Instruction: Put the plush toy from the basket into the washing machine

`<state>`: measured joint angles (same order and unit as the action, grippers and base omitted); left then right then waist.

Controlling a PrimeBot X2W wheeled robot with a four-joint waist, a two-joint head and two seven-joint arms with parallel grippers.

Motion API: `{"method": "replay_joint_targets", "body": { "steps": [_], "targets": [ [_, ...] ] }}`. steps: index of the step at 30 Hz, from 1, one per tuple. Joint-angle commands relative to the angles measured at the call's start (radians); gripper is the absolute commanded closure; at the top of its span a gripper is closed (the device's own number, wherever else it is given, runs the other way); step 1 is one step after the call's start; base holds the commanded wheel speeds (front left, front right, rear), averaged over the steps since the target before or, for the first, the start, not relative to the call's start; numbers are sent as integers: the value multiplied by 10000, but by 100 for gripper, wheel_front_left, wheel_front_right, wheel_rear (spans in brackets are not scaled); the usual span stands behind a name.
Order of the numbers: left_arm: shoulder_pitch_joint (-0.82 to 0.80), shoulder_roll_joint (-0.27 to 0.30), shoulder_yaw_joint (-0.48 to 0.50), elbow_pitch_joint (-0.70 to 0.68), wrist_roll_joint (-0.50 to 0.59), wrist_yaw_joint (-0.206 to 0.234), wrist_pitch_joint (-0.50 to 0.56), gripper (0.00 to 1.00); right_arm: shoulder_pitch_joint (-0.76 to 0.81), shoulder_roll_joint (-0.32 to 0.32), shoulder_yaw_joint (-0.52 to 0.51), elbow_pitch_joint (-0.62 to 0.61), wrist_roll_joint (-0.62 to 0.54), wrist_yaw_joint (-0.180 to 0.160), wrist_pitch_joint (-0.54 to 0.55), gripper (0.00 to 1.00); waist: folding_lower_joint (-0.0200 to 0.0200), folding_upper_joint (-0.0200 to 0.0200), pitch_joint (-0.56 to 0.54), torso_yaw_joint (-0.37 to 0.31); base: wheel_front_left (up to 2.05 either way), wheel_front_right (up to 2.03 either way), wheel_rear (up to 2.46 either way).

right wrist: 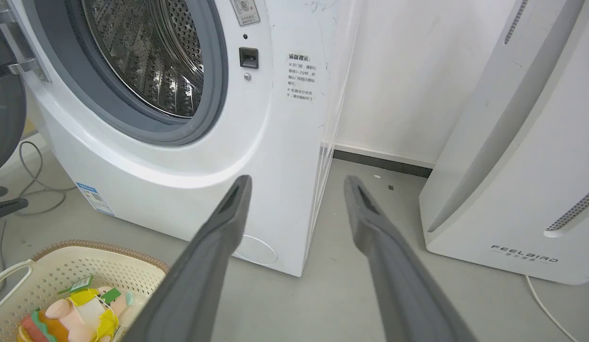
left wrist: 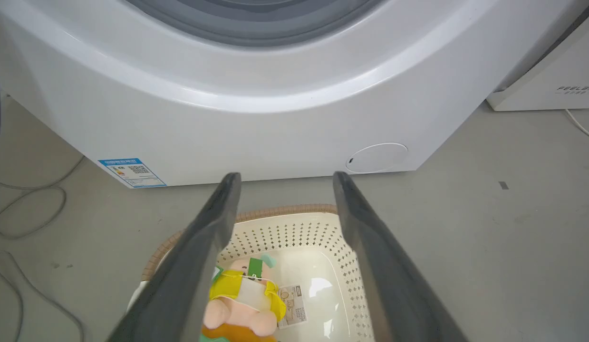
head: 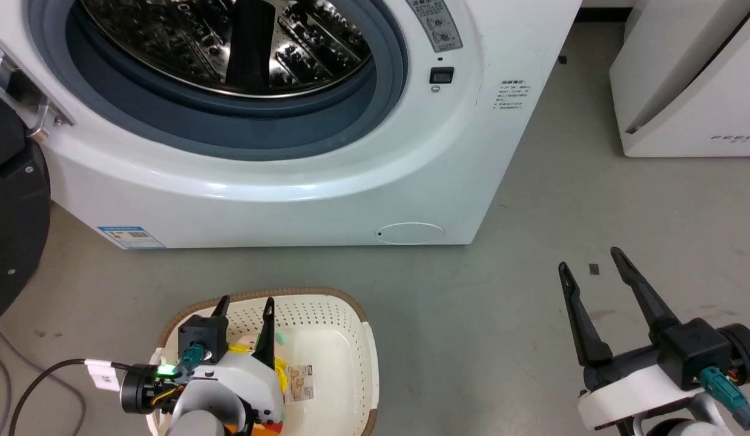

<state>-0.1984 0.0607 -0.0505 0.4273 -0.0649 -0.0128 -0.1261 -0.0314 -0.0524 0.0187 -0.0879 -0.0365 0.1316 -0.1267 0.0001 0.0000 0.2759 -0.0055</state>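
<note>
Head view, lower left: left gripper [head: 246,301], two long dark fingers on a black mount and a white wrist shell. The fingers point up the view, tips about level, jaws parted. A green light [head: 164,370] is lit on the black wrist cuff [head: 135,390], and a teal plug [head: 190,358] sits in the mount. Left wrist view: fingers [left wrist: 213,237] spread wide, clamping nothing.

Head view, lower right: right gripper [head: 589,258], same build. Its fingers lean up and slightly left, jaws wide apart. Right wrist view: fingers [right wrist: 227,223] splayed, empty.

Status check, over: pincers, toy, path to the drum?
Left pincer open over basket. Right pincer open, empty. Plush toy lying in basket, ungrasped. Washing machine door open, drum unobstructed.
</note>
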Motion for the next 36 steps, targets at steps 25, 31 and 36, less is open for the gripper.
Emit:
{"method": "replay_joint_targets", "body": {
  "steps": [25, 31, 36],
  "targets": [
    [-2472, 340, -382, 4104, -98, -247, -428, 0, -560, 16, -61, -664, -458, -7, -607, 0, -1, 0, 2316, -71, 0, 0, 0],
    [-3364, 532, -690, 5226, 25, -252, -344, 0, -713, 17, -108, -871, -455, -7, -732, 0, -1, 0, 3169, -149, 0, 0, 0],
    [-3992, 732, -987, 5911, 173, -158, -94, 0, -824, 18, -124, -991, -447, -8, -835, 0, -1, 0, 3850, -235, 0, 0, 0]
  ]
}}
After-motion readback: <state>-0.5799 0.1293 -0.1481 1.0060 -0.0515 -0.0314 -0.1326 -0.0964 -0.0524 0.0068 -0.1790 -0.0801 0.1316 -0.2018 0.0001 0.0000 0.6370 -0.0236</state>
